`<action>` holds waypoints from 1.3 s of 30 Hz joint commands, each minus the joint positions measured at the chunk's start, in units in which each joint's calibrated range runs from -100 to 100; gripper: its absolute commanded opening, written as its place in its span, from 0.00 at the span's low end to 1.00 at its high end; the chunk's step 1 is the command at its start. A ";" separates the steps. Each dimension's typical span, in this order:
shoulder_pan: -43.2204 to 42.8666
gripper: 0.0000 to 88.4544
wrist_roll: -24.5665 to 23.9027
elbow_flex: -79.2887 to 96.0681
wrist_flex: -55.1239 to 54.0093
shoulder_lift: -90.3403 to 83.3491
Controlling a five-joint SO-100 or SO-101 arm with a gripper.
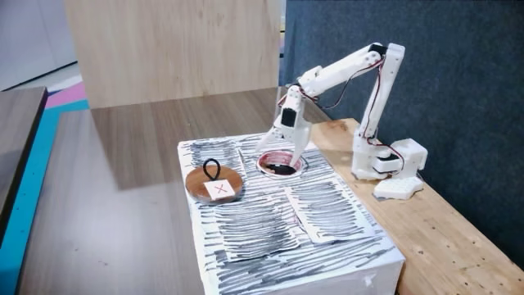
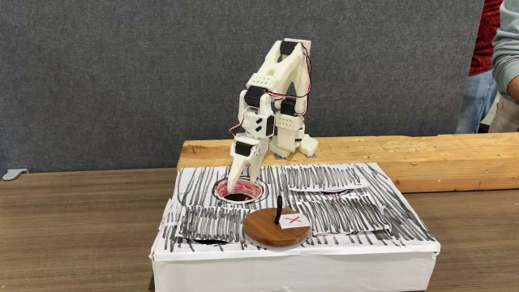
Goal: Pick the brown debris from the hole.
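The hole (image 1: 267, 162) is a round dark opening with a pinkish-red rim, cut near the back of a white, black-streaked box top (image 1: 327, 215). My white arm bends down from its base, and the gripper (image 1: 284, 157) points straight into the hole (image 2: 224, 192). In both fixed views the gripper (image 2: 242, 182) has its tips at or just inside the rim. The fingers are spread apart, so the jaws stand open. The brown debris is hidden.
A round brown disc (image 1: 214, 183) with a white red-X label and a black loop lies on the box next to the hole (image 2: 278, 228). The arm's base stands on a wooden plank (image 2: 422, 154) behind the box. A person (image 2: 496, 65) stands at the far right.
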 commanded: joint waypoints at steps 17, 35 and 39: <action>-0.14 0.21 0.24 -5.82 -3.12 8.70; -1.68 0.22 4.81 -17.53 -2.70 19.42; -3.29 0.22 4.81 -18.87 -2.62 22.85</action>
